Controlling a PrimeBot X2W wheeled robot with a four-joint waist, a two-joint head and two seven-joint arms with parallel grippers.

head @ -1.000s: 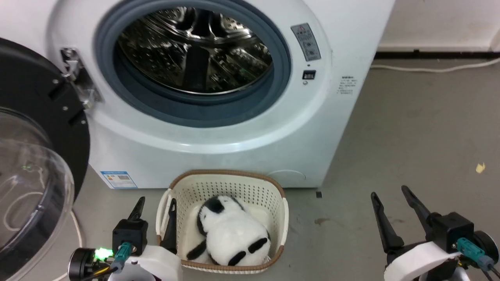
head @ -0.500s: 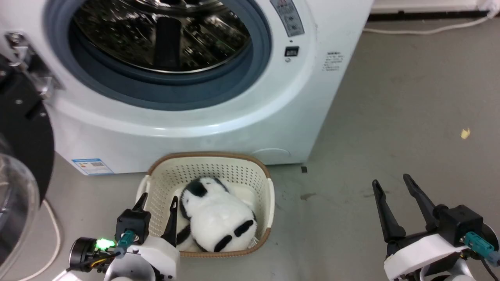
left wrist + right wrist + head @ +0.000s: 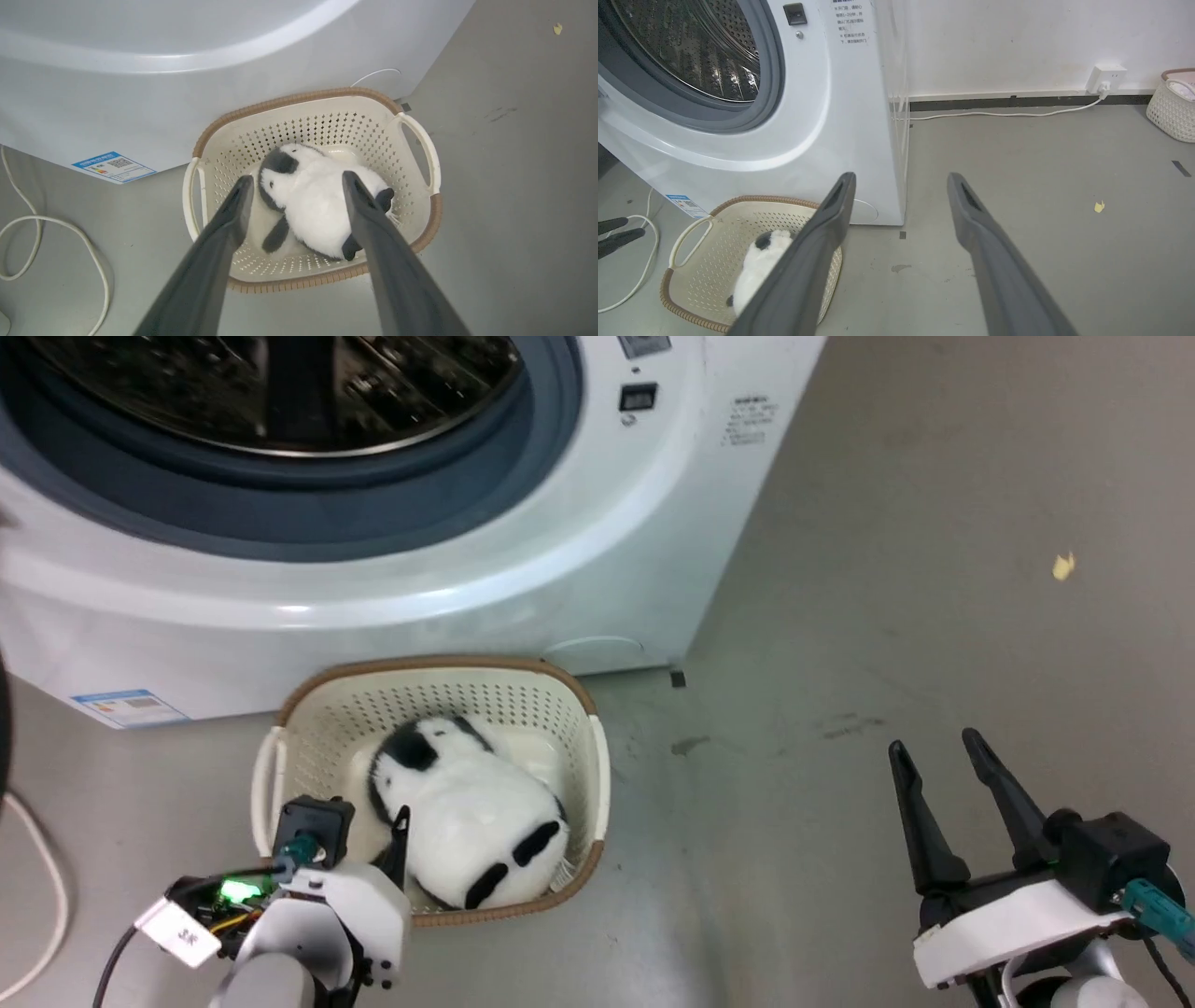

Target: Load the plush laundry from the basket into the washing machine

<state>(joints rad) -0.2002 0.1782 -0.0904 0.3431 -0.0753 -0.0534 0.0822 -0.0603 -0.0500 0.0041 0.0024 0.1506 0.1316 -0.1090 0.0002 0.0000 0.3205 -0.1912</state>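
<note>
The plush laundry (image 3: pixel 467 821), white with black ears and limbs, lies in the cream basket (image 3: pixel 597 775) on the floor in front of the washing machine (image 3: pixel 523 551). The steel drum (image 3: pixel 280 392) shows through the washer's open grey-gasketed mouth. My left gripper (image 3: pixel 359 814) hangs open over the basket's near left corner. In the left wrist view its fingers (image 3: pixel 233 214) straddle the plush laundry (image 3: pixel 313 205) from above, without touching it. My right gripper (image 3: pixel 934 743) stands open and empty over bare floor, well right of the basket.
A white cable (image 3: pixel 37 896) loops on the floor left of the basket. A yellow scrap (image 3: pixel 1062 566) lies on the grey floor to the right. In the right wrist view a second basket (image 3: pixel 1171 112) and a wall socket (image 3: pixel 1106 74) stand by the far wall.
The head camera has tilted down and right, so the washer slid up and left. My left gripper moved from the basket's left wall to above the plush. The right gripper barely moved.
</note>
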